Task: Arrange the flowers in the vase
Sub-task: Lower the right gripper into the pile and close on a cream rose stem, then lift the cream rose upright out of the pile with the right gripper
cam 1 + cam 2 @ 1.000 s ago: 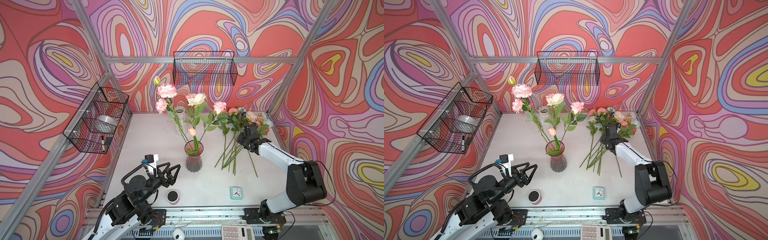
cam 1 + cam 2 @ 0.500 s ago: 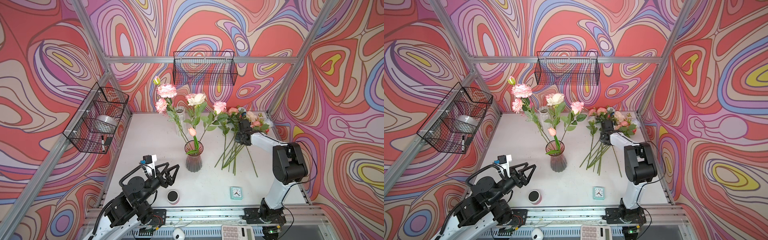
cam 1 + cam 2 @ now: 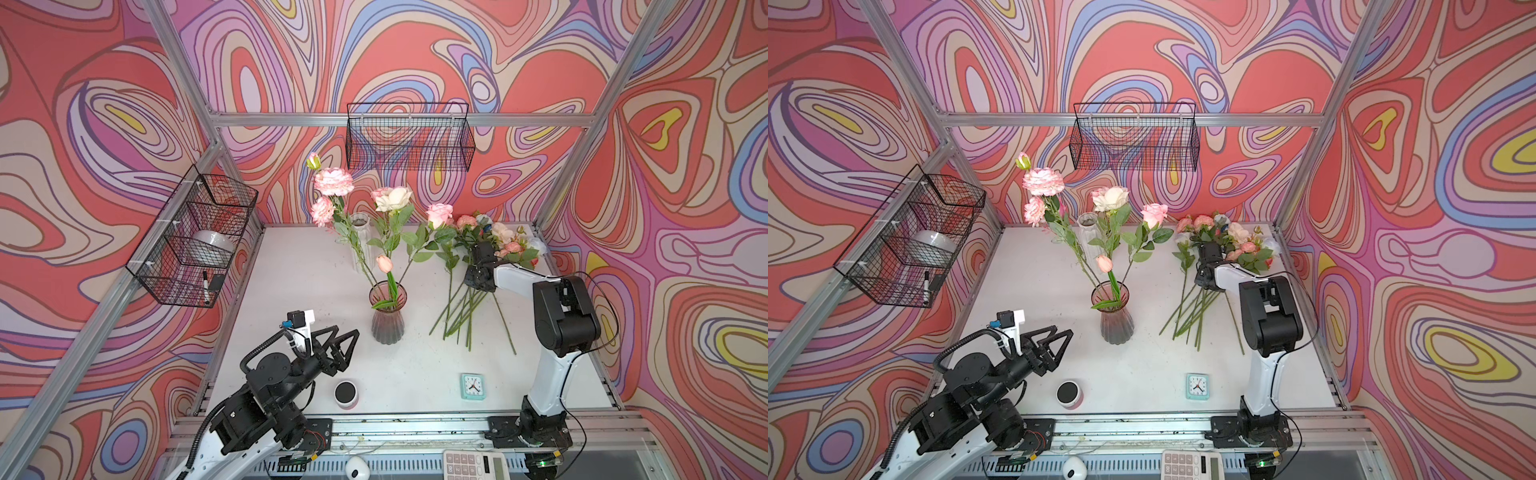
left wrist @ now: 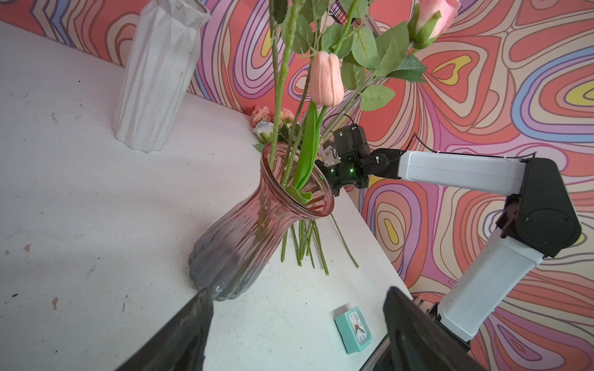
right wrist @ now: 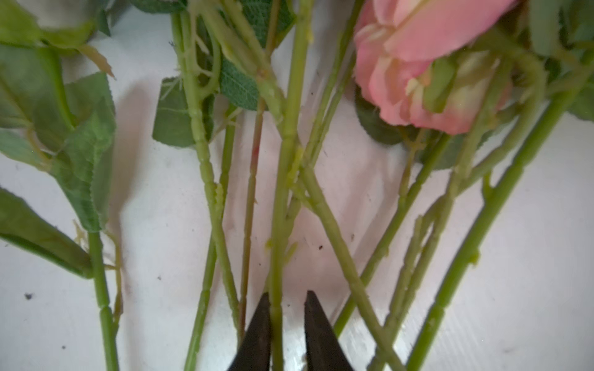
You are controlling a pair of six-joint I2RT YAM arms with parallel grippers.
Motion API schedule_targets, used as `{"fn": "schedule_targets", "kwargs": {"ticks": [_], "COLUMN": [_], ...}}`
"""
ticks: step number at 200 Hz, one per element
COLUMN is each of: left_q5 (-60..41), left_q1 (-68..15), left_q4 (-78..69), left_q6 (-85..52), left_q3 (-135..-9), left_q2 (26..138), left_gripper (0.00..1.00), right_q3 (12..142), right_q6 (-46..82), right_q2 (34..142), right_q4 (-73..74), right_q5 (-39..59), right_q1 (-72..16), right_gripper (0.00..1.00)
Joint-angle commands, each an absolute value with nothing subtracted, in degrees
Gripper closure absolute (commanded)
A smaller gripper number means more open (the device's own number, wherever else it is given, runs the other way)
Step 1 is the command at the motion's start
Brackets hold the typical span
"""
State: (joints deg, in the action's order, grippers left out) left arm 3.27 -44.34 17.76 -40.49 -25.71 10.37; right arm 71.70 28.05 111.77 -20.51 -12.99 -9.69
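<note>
A few flowers (image 3: 392, 198) stand in the vase (image 3: 387, 320) mid-table (image 3: 291, 291). A heap (image 3: 461, 309) lies by the far right corner (most of the job). There the right gripper (image 5: 286, 294) straddles one stem (image 5: 283, 192), jaws nearly together, pinch unclear. The left gripper (image 3: 345, 332) hangs spread and empty, front left.

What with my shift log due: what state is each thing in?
Pink vase: upright, holding several tall flowers.
White vase: upright, nothing seen in it.
Loose flowers: lying heaped on the table.
Left pincer: open, empty.
Right pincer: narrowly open, straddling one stem.
Clock: lying face up.
</note>
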Motion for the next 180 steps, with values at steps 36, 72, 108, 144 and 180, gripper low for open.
{"fn": "schedule_targets", "kwargs": {"ticks": [36, 72, 108, 144, 180], "left_q5": [3.96, 3.52, 3.39, 3.29, 2.63], "left_q1": [-44.73, -44.74, -44.74, -44.74, -44.74], "left_q4": [17.59, 16.83, 16.7, 16.88, 16.44], "left_q6": [-39.76, -39.83, -39.86, -39.71, -39.28], "left_q3": [-25.15, -25.05, -25.36, -25.92, -27.04], "left_q2": [11.14, 11.91, 12.22, 12.3, 13.21], "left_gripper": [0.15, 0.15, 0.15, 0.15, 0.15], "right_q3": [72.04, 69.78, 67.09, 64.12, 59.97], "right_q6": [27.59, 27.59, 27.6, 27.83, 27.51], "right_q2": [109.18, 105.65, 98.64, 89.04, 77.88], "right_q4": [-19.8, -18.93, -17.05, -17.26, -16.24], "right_q5": [-13.72, -12.71, -9.4, -8.74, -6.48], "right_q1": [-9.59, -9.67, -9.73, -10.41, -12.5], "right_gripper": [0.99, 1.0, 1.0, 1.0, 1.0]}}
